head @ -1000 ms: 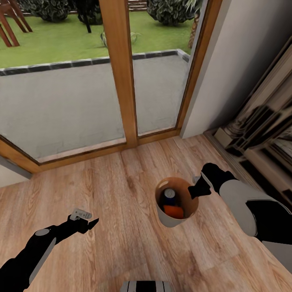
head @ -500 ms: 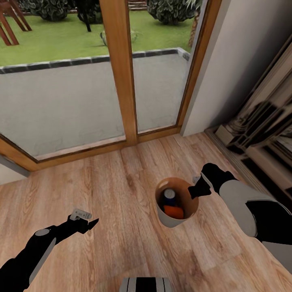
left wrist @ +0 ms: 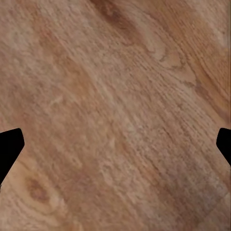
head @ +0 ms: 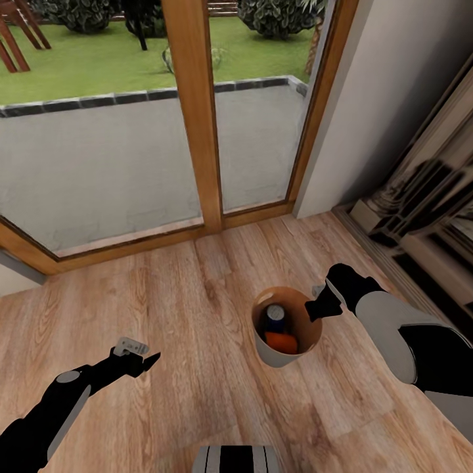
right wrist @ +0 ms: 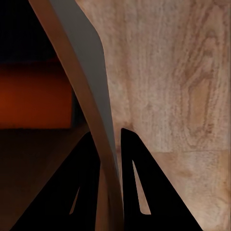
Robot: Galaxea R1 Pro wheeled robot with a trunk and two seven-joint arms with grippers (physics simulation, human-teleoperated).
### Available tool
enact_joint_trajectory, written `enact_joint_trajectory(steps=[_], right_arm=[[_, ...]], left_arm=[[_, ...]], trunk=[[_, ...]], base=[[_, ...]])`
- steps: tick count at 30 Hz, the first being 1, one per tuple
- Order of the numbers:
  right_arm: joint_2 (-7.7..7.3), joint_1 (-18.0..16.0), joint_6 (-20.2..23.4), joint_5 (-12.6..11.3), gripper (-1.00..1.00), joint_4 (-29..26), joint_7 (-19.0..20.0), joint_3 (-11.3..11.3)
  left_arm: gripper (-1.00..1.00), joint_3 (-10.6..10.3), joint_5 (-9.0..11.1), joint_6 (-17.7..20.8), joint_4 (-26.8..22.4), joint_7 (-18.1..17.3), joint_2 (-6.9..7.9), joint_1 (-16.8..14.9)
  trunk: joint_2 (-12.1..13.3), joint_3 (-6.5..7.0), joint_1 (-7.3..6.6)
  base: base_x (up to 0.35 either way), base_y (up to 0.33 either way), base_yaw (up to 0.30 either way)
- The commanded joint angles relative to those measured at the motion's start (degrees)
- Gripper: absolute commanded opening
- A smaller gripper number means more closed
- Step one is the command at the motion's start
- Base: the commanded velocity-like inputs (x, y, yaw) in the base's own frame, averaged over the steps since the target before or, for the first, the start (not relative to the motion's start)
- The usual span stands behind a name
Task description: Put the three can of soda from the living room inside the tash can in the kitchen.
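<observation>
The tash can (head: 268, 355) stands on the wood floor, light grey outside and brown inside. Inside it lie a blue can of soda (head: 274, 318) and an orange can of soda (head: 282, 342); I cannot make out a third. My right gripper (head: 315, 309) is shut on the bin's right rim. In the right wrist view its two fingers (right wrist: 139, 183) pinch the thin bin wall (right wrist: 82, 86), with the orange can (right wrist: 33, 96) inside. My left gripper (head: 148, 360) hangs open over bare floor to the left, its fingertips (left wrist: 9, 144) wide apart with nothing between them.
A tall glass door with a wooden frame (head: 197, 131) runs along the far side, with a patio and lawn beyond. A white wall corner (head: 368, 118) and a shiny cabinet front (head: 427, 217) close in the right. Wood floor (head: 197, 309) lies around the bin.
The head view has crept very slightly. Both arms, the bin and the cans in it stand as before.
</observation>
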Motion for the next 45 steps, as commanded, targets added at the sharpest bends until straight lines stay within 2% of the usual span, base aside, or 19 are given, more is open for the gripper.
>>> enact_joint_trajectory(steps=[1, 6, 25, 32, 45], right_arm=[[0.01, 0.0, 0.3, -1.6, -1.0, 0.0, 0.3, -0.6], [0.01, 0.0, 0.4, -1.6, -1.0, -0.1, 0.3, -0.7], [0.07, 0.1, 0.4, -1.6, -1.0, -0.2, -0.2, -0.7], [0.04, 0.1, 0.3, -1.6, -1.0, -0.3, -0.2, -0.7], [0.03, 0.1, 0.3, -1.6, -1.0, -0.4, -0.3, -0.7]], left_arm=[[1.0, 0.0, 0.0, -0.3, 0.0, -0.1, 0.0, 0.0], [1.0, 0.0, 0.0, -0.8, 0.0, -0.1, 0.0, 0.0], [1.0, 0.0, -0.1, -0.9, 0.7, 0.2, 0.0, 0.0], [1.0, 0.0, 0.0, -1.0, 0.8, 0.2, 0.0, 0.0], [1.0, 0.0, -0.1, -0.9, 0.8, 0.2, 0.0, 0.0]], trunk=[[0.0, 0.0, 0.0], [0.0, 0.0, 0.0], [-7.6, -3.41, 4.17], [-7.6, -3.41, 4.17], [-12.4, -5.56, 6.8]], base=[[0.0, 0.0, 0.0], [0.0, 0.0, 0.0], [0.0, 0.0, 0.0], [0.0, 0.0, 0.0], [0.0, 0.0, 0.0]])
